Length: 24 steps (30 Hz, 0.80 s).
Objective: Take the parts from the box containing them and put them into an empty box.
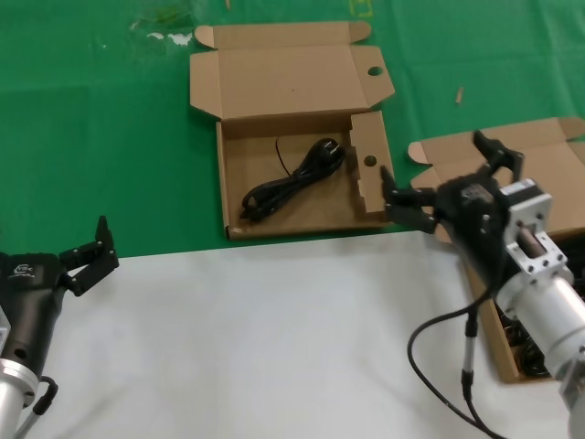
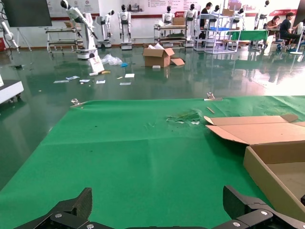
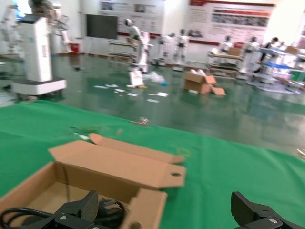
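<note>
Green cloth (image 1: 101,137) is being covered at its near edge by a white sheet (image 1: 247,347), and on the cloth the wide shallow box (image 1: 239,183) is lying open, one black cable (image 1: 292,178) coiled on its floor. Beside it, at the robot's right, the narrower box (image 1: 548,146) is being partly hidden by the right arm, more cables (image 1: 526,352) showing dark inside it. Between the two boxes the right gripper (image 1: 445,174) is being held wide and empty, while the left gripper (image 1: 87,256) is being kept wide and empty over the white sheet's far-left edge.
</note>
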Tool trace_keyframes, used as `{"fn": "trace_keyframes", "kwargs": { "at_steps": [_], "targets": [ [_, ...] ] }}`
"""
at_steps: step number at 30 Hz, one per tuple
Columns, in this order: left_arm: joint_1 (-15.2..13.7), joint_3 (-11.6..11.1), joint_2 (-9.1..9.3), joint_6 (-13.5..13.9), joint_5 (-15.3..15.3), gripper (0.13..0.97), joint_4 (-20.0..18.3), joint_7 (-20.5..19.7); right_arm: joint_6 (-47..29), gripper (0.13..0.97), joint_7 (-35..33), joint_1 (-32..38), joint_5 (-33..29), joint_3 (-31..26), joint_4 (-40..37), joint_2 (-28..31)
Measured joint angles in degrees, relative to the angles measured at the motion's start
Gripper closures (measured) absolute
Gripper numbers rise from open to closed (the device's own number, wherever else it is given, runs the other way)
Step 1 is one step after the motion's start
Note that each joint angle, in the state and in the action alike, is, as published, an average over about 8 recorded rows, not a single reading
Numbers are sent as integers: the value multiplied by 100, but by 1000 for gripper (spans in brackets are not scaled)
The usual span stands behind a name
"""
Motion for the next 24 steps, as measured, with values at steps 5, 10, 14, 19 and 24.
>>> {"fn": "trace_keyframes", "kwargs": {
  "at_steps": [5, 10, 14, 19, 24],
  "targets": [
    [0, 0, 0, 0, 0, 132, 0, 2, 311, 129, -86, -328, 300, 175, 112, -27],
    [0, 0, 0, 0, 0, 132, 0, 3, 583, 129, -160, -610, 562, 325, 209, -51],
    [0, 0, 0, 0, 0, 132, 0, 2, 680, 129, -186, -710, 654, 378, 244, -59],
    [0, 0, 0, 0, 0, 132, 0, 1, 694, 129, -190, -725, 668, 386, 249, -61],
    [0, 0, 0, 0, 0, 132, 0, 1, 694, 129, -190, -725, 668, 386, 249, -61]
  ]
}}
